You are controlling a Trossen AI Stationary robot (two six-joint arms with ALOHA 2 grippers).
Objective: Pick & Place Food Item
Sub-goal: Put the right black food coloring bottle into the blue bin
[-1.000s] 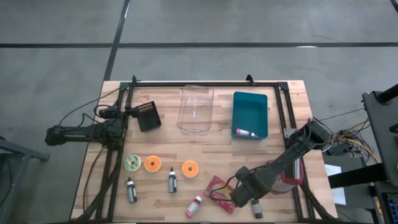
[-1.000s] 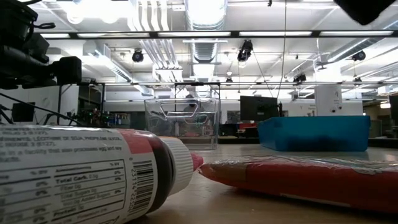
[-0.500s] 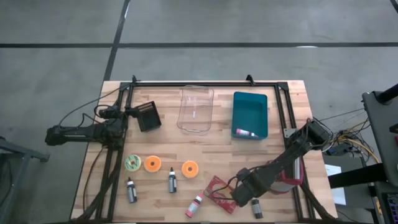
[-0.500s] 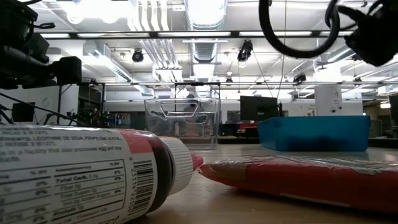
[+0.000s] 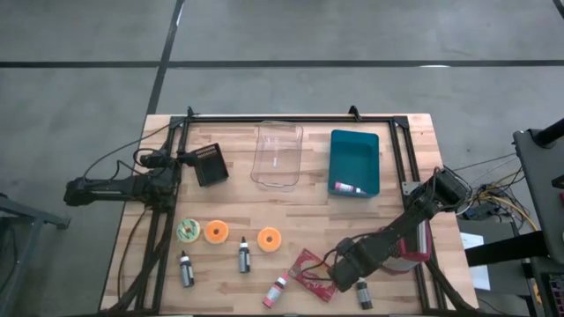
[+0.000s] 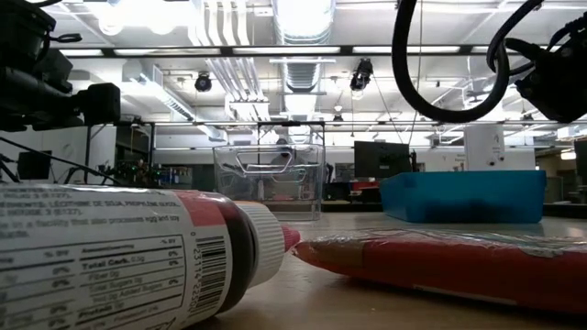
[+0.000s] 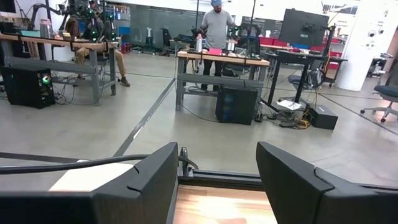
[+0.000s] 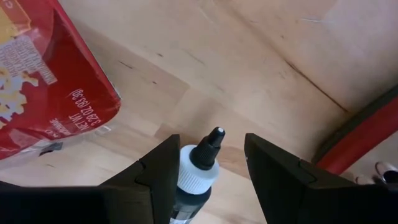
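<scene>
A small dark bottle (image 8: 198,173) with a white collar and a black nozzle cap lies on the wood near the table's near right corner (image 5: 363,298). My right gripper (image 8: 208,180) points down over it. It is open, with one finger on each side of the bottle's neck and a gap showing at each side. A red snack packet (image 5: 308,273) lies flat just to its left (image 8: 43,87). My left gripper (image 7: 217,180) is open and empty, held level at the table's far left (image 5: 214,165).
A blue bin (image 5: 354,163) holding one small item and a clear container (image 5: 279,154) stand at the far side. A pink-capped bottle (image 5: 278,291), two dark bottles (image 5: 244,255), two orange rings (image 5: 269,238) and a green ring (image 5: 188,231) lie at the near left. Black frame rails (image 5: 401,167) border the table.
My right gripper has come down toward the small bottle near the table's near edge, tipping slightly more downward. In the low view, its wrist and cable loop have dropped into the picture from above. Its fingers have kept the same gap.
</scene>
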